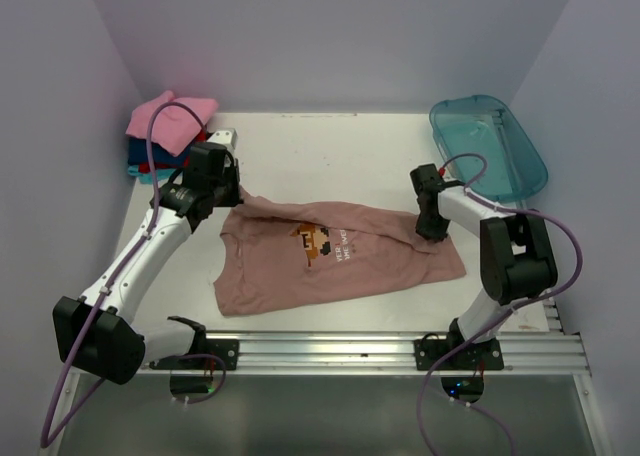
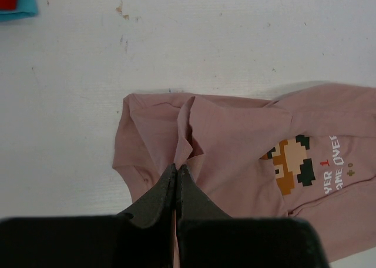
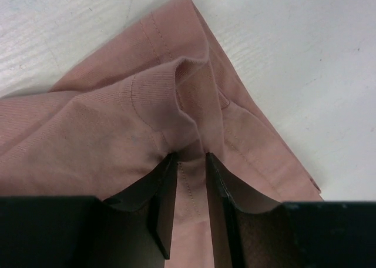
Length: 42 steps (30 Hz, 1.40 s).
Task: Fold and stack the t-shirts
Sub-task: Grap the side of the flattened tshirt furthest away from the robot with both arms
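Observation:
A dusty pink-brown t-shirt [image 1: 330, 261] with a pixel-character print lies spread across the middle of the table, its print facing up. My left gripper [image 1: 232, 194] is at its far left corner, and in the left wrist view it [image 2: 177, 167] is shut on a raised fold of the t-shirt [image 2: 235, 133]. My right gripper [image 1: 432, 234] is at the far right corner. In the right wrist view it [image 3: 191, 156] is closing on a bunched ridge of the same t-shirt [image 3: 106, 133], its jaws still narrowly parted. Folded t-shirts [image 1: 165, 131], pink on top of red, blue and teal, are stacked at the back left.
A translucent teal plastic tub [image 1: 487, 146] stands at the back right corner. White walls close in the table on three sides. A corner of the folded stack [image 2: 14, 0] shows at the top left of the left wrist view. An aluminium rail [image 1: 330, 351] runs along the near edge.

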Each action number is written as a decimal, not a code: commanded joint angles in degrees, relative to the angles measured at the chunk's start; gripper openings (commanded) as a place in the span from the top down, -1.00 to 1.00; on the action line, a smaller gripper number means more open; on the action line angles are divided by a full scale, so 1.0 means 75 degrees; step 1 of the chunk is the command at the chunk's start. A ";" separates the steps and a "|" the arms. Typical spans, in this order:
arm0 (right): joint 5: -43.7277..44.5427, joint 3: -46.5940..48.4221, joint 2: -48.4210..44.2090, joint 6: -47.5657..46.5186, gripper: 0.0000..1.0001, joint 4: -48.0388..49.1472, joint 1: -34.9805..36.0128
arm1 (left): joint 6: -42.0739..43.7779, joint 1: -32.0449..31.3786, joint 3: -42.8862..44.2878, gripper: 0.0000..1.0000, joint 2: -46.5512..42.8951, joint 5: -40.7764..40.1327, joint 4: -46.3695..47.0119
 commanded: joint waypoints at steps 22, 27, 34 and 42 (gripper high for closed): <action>0.0384 0.1104 -0.0842 -0.0345 1.00 -0.0466 -0.0043 | 0.0029 -0.0011 -0.0062 1.00 -0.0221 0.0000 0.0167; 0.0489 0.2205 -0.0140 -0.0497 1.00 -0.0641 -0.0066 | 0.0076 -0.0011 -0.0028 1.00 -0.0140 -0.0233 0.0296; 0.0548 0.3869 0.1102 -0.0708 1.00 -0.0806 -0.0218 | 0.0123 0.0001 0.0312 1.00 0.0106 -0.1369 0.0566; 0.0490 0.5651 0.2404 -0.1095 1.00 -0.0912 -0.0570 | 0.0369 0.0270 0.0769 1.00 0.0773 -0.2555 0.1291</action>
